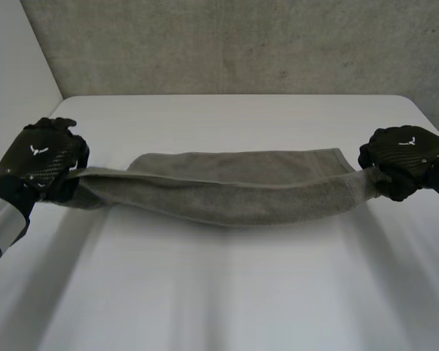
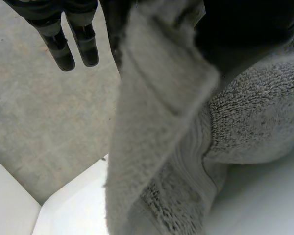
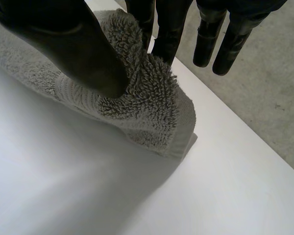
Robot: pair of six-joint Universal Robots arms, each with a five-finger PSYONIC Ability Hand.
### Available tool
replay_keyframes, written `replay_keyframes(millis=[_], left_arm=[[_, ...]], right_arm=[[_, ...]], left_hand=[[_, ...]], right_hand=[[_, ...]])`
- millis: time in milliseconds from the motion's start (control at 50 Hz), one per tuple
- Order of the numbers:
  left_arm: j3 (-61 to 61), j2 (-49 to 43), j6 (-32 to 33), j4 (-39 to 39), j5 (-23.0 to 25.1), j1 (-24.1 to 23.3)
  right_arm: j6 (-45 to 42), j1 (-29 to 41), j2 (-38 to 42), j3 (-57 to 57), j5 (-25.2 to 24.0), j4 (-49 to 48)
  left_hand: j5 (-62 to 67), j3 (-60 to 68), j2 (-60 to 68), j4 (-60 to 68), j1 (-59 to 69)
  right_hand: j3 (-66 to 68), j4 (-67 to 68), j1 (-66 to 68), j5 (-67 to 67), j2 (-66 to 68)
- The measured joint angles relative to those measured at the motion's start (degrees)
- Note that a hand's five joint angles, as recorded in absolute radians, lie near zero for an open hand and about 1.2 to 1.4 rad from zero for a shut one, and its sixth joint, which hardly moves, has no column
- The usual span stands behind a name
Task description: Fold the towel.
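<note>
Both towel (image 1: 227, 194) ends pinched, left robot hand (image 1: 42, 157) and right robot hand (image 1: 404, 157); open table (image 1: 227, 292) nearside.

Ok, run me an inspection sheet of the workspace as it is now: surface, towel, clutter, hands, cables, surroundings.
Surface: white table, cloth lying across its middle.
Job's things: grey towel, stretched between both hands, sagging in the middle, far part resting on the table.
Clutter: nothing seen.
Hands: left hand pinches the towel's left end; right hand pinches its right end, fingers behind the cloth.
Cables: nothing seen.
Surroundings: grey concrete wall behind the table.
</note>
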Motion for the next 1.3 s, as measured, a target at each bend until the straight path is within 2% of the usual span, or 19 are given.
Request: replay_keyframes(millis=[60, 160, 260, 360, 440, 480, 600, 660, 720, 820, 960, 1080, 1180, 1300], left_arm=[[2.43, -3.8, -0.34, 0.89, -0.33, -0.08], [12.09, -15.65, -0.31, 1.21, -1.82, -1.52], [30.52, -28.51, -0.47, -1.38, -6.48, -5.24], [48.52, -35.53, -1.32, -4.89, -11.65, -8.52], [61.4, -37.36, -3.77, -6.88, -14.82, -10.34], [69.17, -35.32, -7.44, -7.29, -15.92, -10.85], [78.49, -30.09, -14.44, -7.3, -16.07, -10.79], [77.51, -28.63, -15.95, -7.26, -15.66, -10.54], [71.64, -28.14, -16.27, -7.0, -15.22, -10.06], [56.4, -27.98, -15.91, -4.37, -13.22, -8.63], [33.45, -28.2, -14.37, 6.91, -8.33, -7.16], [20.98, -28.35, -10.7, 14.92, -6.74, -6.74], [14.93, -27.53, -7.02, 16.42, -6.24, -6.08], [8.01, -22.45, -2.03, 16.11, -3.72, -4.75]], right_arm=[[-0.05, 0.9, 2.5, -1.67, 0.12, -1.33], [0.57, 4.16, 10.1, -8.76, 1.51, -5.01], [2.71, 8.27, 19.08, -22.03, 5.78, -12.06], [9.27, 10.31, 22.22, -33.91, 9.39, -21.0], [17.52, 10.62, 20.79, -40.32, 10.61, -27.02], [22.88, 10.56, 19.17, -43.08, 10.88, -29.76], [29.27, 10.26, 16.6, -44.32, 10.53, -31.54], [30.07, 10.06, 15.53, -41.53, 9.69, -30.67], [29.93, 9.86, 14.63, -36.95, 8.2, -29.7], [28.89, 9.67, 13.56, -27.2, 4.13, -28.96], [23.48, 9.38, 12.83, -12.21, -0.44, -28.87], [15.67, 8.51, 12.97, -0.22, -1.17, -28.56], [10.47, 7.94, 12.08, 6.5, -0.85, -28.18], [8.19, 4.88, 4.38, 10.91, -0.46, -24.79]], left_hand=[[0.0, 0.0, 0.0, 0.0, 0.0], [0.0, 0.0, 0.0, 0.0, 0.0], [0.0, 0.0, 0.21, 0.0, 0.01], [0.0, 0.0, 0.28, 0.0, 0.01], [0.0, 0.0, 0.53, 0.0, 0.15], [0.0, 0.0, 0.78, 0.0, 0.16], [0.36, 0.0, 0.79, 0.0, 0.16], [0.46, 0.0, 0.79, 0.0, 0.16], [0.48, 0.0, 0.79, 0.0, 0.16], [0.48, 0.0, 0.8, 0.0, 0.16], [0.48, 0.0, 0.8, 0.0, 0.17], [0.48, 0.0, 0.8, 0.0, 0.17], [0.49, 0.0, 0.8, 0.0, 0.17], [0.49, 0.0, 0.8, 0.0, 0.17]], right_hand=[[0.0, 0.0, 0.0, 0.0, 0.0], [0.0, 0.0, 0.0, 0.08, 0.0], [0.0, 0.0, 0.0, 0.08, 0.02], [0.0, 0.0, 0.0, 0.08, 0.09], [0.0, 0.0, 0.0, 0.08, 0.31], [0.0, 0.0, 0.0, 0.08, 0.32], [0.0, 0.0, 0.0, 0.21, 0.57], [0.0, 0.0, 0.0, 0.21, 0.57], [0.0, 0.0, 0.0, 0.21, 0.57], [0.0, 0.0, 0.0, 0.21, 0.57], [0.0, 0.0, 0.0, 0.21, 0.57], [0.0, 0.0, 0.0, 0.21, 0.57], [0.0, 0.0, 0.0, 0.21, 0.57], [0.0, 0.0, 0.0, 0.21, 0.57]])
